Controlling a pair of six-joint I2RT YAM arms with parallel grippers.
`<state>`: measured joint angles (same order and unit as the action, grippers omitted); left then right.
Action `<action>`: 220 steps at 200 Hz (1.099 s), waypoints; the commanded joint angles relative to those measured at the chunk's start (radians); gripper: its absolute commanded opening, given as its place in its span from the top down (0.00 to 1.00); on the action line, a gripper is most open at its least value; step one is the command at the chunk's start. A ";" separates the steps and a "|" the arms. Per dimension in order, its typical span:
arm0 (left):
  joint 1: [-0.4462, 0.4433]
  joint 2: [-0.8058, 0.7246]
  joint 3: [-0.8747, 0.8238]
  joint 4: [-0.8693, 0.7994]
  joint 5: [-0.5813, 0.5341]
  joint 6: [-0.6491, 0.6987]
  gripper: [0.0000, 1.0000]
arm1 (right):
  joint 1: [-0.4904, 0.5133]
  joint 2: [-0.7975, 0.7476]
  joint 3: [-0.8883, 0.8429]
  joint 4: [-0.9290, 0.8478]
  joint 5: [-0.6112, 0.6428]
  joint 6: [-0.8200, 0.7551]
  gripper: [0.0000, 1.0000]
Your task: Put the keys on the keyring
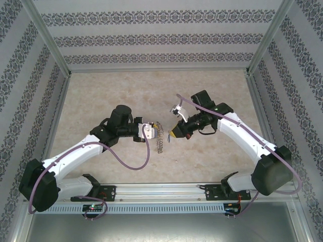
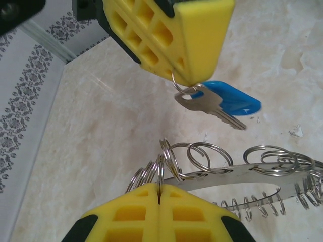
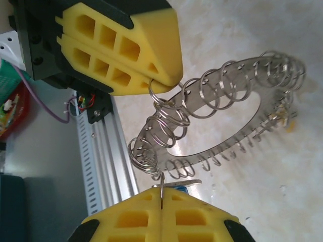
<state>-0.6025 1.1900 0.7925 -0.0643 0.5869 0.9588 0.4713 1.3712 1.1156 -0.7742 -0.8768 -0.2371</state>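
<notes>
Pinching a keyring (image 2: pixel 227 175) loop, the left pincer (image 2: pixel 159 191) faces the right pincer (image 2: pixel 190 79) holding the blue key (image 2: pixel 231 99).

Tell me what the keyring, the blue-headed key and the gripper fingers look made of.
Keyring: flat grey metal band, bright and reflective, fringed with shiny wire loops. Key: silvery metal blade; its head is glossy blue, likely plastic. Fingers: matte yellow, moulded with open cells, probably plastic or firm foam.

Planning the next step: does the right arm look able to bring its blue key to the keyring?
Likely yes: the right pincer holds the blue key close to the keyring, which the left pincer grips; nothing lies between.
</notes>
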 commanded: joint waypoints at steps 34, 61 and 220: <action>-0.025 0.004 0.036 -0.003 0.030 0.056 1.00 | 0.013 0.025 0.032 -0.022 -0.033 0.045 1.00; -0.033 0.008 0.037 -0.010 0.027 0.066 1.00 | 0.012 0.054 0.068 -0.047 -0.068 0.067 1.00; -0.049 -0.006 0.023 0.065 0.008 -0.043 1.00 | 0.039 0.057 0.116 0.015 0.107 -0.014 1.00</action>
<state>-0.6407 1.1969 0.7944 -0.0734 0.5911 0.9798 0.4969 1.4315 1.2259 -0.7498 -0.7273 -0.2352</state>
